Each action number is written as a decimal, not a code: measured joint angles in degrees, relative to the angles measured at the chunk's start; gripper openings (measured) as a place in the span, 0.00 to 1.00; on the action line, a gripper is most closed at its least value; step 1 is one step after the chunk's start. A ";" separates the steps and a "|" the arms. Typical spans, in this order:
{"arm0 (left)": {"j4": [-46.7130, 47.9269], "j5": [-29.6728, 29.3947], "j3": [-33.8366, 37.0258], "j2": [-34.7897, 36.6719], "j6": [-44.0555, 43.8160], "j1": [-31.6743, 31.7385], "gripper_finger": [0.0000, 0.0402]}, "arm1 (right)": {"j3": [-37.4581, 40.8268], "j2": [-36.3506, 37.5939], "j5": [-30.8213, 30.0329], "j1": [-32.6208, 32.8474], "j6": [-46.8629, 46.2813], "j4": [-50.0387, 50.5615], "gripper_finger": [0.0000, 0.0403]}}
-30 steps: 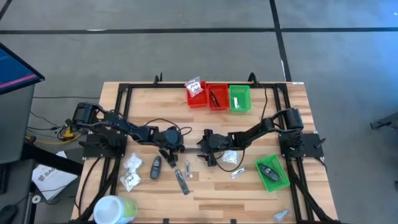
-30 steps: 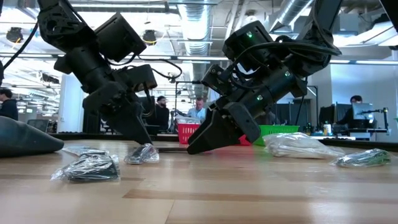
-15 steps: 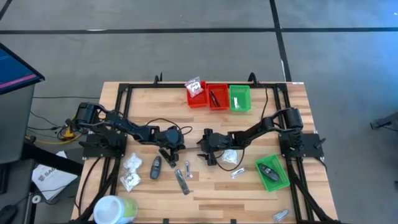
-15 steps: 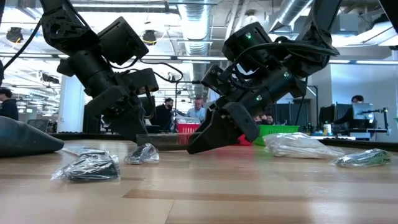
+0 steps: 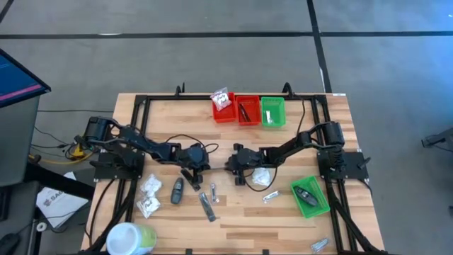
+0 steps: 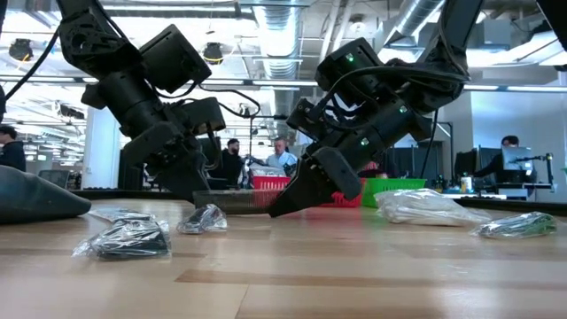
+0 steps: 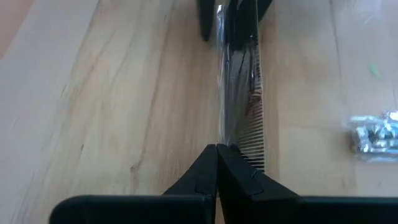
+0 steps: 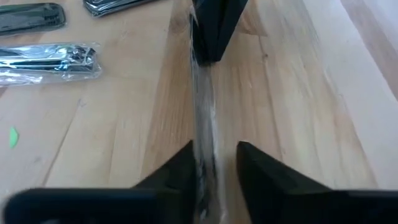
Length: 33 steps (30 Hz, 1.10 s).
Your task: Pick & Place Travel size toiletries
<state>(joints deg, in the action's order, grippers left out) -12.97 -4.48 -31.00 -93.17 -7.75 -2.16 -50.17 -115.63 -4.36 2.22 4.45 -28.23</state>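
- Now, your left pincer (image 7: 216, 149) is clamped on one end of the wrapped comb (image 7: 239, 93), held between both arms just above the table (image 5: 233, 219).
- Your right pincer (image 8: 214, 152) straddles its other end, mostly closed; close squarely before the left lets go.

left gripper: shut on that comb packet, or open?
Shut. In the left wrist view the left gripper has its fingertips together, pinching the near end of the plastic-wrapped comb.

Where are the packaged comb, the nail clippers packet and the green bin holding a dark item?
packaged comb (image 7: 244, 112), left wrist view, middle of its spine.
nail clippers packet (image 8: 53, 61), right wrist view, centre of the wrapper.
green bin (image 5: 318, 206), high view, its rim.
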 joint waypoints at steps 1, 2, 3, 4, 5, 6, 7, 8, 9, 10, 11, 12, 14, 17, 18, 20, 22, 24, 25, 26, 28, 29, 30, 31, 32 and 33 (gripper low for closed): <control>0.53 -1.03 0.15 0.71 0.02 -0.03 0.00 | -0.02 0.00 0.06 0.00 -0.11 0.22 0.18; 0.83 -2.15 0.25 1.65 0.02 -0.17 0.00 | -0.08 0.01 0.11 0.02 -0.18 0.48 0.13; 0.40 -3.59 0.25 2.69 0.02 -0.34 0.00 | -0.09 0.02 0.15 0.03 -0.18 0.69 0.08; -0.19 -5.36 0.25 3.97 0.02 -0.62 0.00 | -0.09 0.03 0.17 0.05 -0.12 0.80 0.04; -0.52 -7.45 0.44 5.32 0.02 -1.02 0.00 | -0.09 0.05 0.20 0.07 -0.09 0.85 0.03; -0.62 -10.11 0.79 6.47 0.02 -1.46 0.00 | -0.09 0.12 0.22 0.07 -0.28 0.91 0.03; -0.43 -12.82 1.37 7.82 0.02 -2.03 0.00 | -0.09 0.38 0.14 0.07 -0.64 1.21 0.04; -0.11 -15.58 2.16 9.58 0.00 -2.65 0.00 | -0.03 0.80 -0.07 0.04 -1.09 1.69 0.05; -0.32 -18.63 2.80 11.22 -0.04 -3.28 0.00 | 0.06 1.30 -0.46 -0.02 -1.51 2.29 0.05; -0.73 -21.98 3.56 13.13 -0.44 -4.04 0.00 | 0.12 2.27 -0.92 -0.07 -1.93 3.21 0.04; -1.00 -25.69 4.56 15.15 -1.36 -4.83 0.00 | 0.23 3.80 -1.67 -0.17 -2.37 4.19 0.03; -1.05 -29.10 5.50 16.84 -1.96 -5.48 0.00 | 0.14 5.34 -3.01 -0.21 -2.99 4.47 0.02; -0.83 -34.66 7.73 20.55 -3.42 -6.90 0.00 | 0.01 9.18 -7.67 -0.33 -4.62 6.61 0.02; -1.44 -38.40 10.32 25.98 -4.92 -7.85 0.00 | 0.07 14.01 -16.33 -0.70 -7.81 9.78 0.03; -1.50 -38.51 10.95 27.41 -5.03 -7.92 0.00 | 0.09 15.49 -19.41 -0.92 -9.20 10.54 0.02; -1.74 -38.59 12.12 29.63 -5.96 -8.03 0.00 | 0.05 18.09 -25.68 -1.44 -12.52 12.17 0.01; -2.20 -38.63 13.08 31.35 -6.23 -8.03 0.00 | -0.04 19.66 -30.13 -2.49 -17.10 14.44 0.01; -2.48 -38.59 13.25 31.66 -6.23 -8.01 0.00 | 0.04 20.36 -31.27 -4.26 -21.24 16.49 0.01; -2.59 -38.60 13.28 31.68 -6.24 -8.02 0.00 | 0.03 20.41 -31.25 -5.33 -22.52 17.11 0.01; -3.06 -38.59 13.28 31.52 -6.24 -8.02 0.00 | 0.02 20.41 -31.23 -6.47 -23.37 18.08 0.01; -3.85 -38.49 13.26 30.82 -6.25 -8.03 0.00 | 0.04 20.30 -31.25 -8.97 -24.86 19.85 0.01; -3.92 -38.35 13.27 30.61 -6.24 -8.04 0.00 | 0.00 20.01 -31.21 -10.19 -25.48 20.41 0.01; -4.08 -38.34 13.28 30.40 -6.25 -8.05 0.00 | -0.02 19.83 -30.78 -11.38 -25.97 21.65 0.01; -4.39 -38.24 13.24 30.10 -6.23 -8.05 0.00 | 0.04 19.77 -30.40 -12.53 -26.67 23.36 0.01; -4.39 -38.21 13.24 29.96 -6.23 -8.05 0.00 | 0.11 19.74 -30.12 -13.63 -27.37 24.46 0.01; -4.56 -38.22 13.24 29.70 -6.19 -8.05 0.00 | 0.09 19.74 -29.93 -14.58 -27.78 24.81 0.01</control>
<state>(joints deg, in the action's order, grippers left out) -17.53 -42.70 -17.76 -63.47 -13.94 -10.22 -50.09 -95.90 -34.29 -12.36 -23.32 -3.42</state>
